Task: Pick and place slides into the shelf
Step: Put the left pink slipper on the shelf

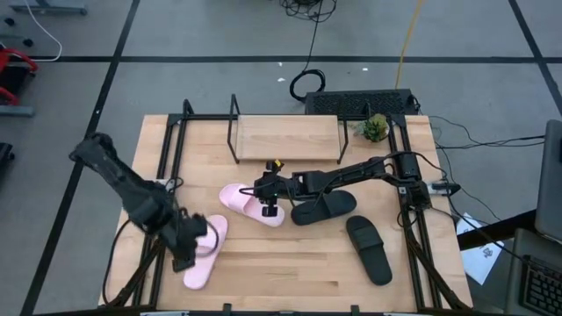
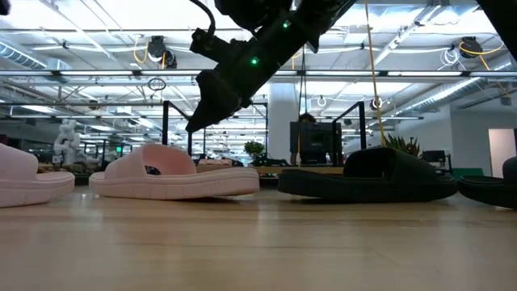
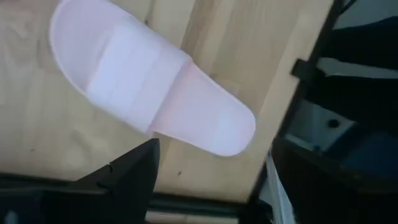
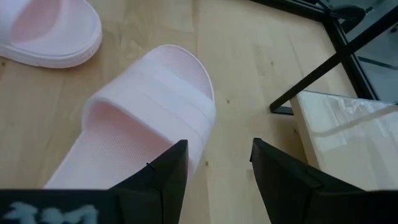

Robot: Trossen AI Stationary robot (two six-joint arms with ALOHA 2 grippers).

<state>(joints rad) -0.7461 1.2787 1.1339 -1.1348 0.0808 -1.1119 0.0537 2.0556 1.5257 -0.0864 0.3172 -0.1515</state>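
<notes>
One pale pink slide lies sole down at the table's middle, and its wide strap shows in the right wrist view. My right gripper hovers open just above it, fingers standing over its side edge; in the low view the gripper is clear of the strap. The second pink slide lies near the left front. My left gripper hangs open above it, touching nothing. Two black slides lie on the right. The shelf stands at the far edge.
A small green plant sits at the far right by the shelf. Black metal rails run along both table sides. A keyboard-like black unit lies beyond the far edge. Bare wood shows at the near middle.
</notes>
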